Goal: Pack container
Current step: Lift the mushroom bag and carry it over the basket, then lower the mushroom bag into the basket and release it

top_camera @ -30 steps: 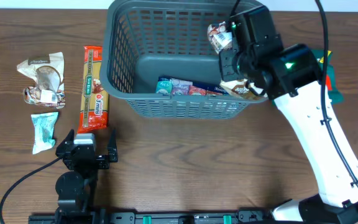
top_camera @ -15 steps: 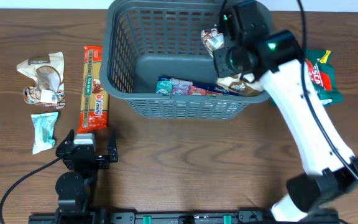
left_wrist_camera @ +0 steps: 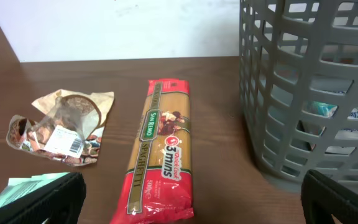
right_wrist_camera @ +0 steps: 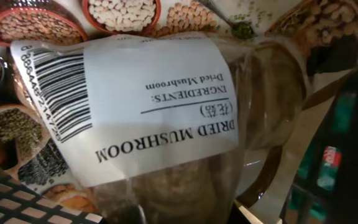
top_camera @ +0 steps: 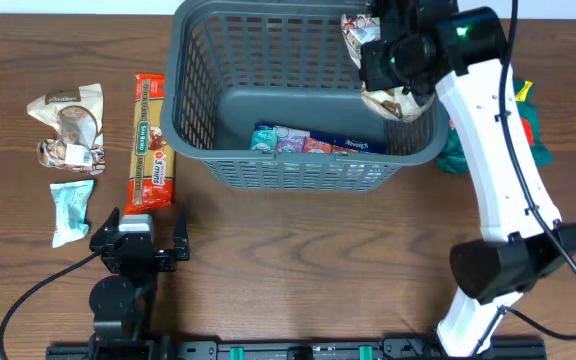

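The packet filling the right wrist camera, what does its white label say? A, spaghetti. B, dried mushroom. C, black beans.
B: the packet bears a white label printed DRIED MUSHROOM, upside down in the right wrist view.
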Controlling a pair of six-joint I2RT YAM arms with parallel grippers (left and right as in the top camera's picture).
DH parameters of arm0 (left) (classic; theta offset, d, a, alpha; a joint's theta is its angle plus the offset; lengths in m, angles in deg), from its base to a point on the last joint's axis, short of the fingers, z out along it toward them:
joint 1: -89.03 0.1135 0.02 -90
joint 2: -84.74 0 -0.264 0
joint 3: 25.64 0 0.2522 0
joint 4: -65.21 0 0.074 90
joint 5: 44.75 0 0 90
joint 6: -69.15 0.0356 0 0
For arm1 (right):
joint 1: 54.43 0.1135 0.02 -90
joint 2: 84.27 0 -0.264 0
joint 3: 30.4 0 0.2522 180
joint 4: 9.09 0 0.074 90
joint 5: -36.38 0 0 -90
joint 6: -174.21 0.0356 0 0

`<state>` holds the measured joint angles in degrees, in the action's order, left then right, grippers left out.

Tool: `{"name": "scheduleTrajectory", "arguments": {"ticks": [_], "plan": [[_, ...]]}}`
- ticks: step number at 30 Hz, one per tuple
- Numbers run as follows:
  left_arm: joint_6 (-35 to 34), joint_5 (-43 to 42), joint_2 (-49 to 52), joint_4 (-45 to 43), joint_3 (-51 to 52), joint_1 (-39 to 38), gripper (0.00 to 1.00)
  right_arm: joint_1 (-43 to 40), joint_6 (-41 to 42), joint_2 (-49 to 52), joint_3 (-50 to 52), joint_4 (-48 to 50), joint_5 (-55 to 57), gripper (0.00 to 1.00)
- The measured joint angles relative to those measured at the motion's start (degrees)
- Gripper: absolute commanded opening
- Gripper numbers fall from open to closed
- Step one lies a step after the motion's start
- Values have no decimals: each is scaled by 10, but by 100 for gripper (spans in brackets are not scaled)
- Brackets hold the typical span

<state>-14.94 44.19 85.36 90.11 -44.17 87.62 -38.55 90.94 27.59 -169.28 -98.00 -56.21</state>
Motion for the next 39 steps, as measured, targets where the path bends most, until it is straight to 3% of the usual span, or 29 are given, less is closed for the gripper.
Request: {"name": "scheduleTrajectory", "arguments": {"ticks": [8, 39], "plan": [[0, 0, 0, 0, 0, 0, 99, -3, -12, 50, 0, -4, -15, 1], [0, 0, 0, 0, 0, 0, 99, 1, -14, 94, 0, -13, -17, 1]]}}
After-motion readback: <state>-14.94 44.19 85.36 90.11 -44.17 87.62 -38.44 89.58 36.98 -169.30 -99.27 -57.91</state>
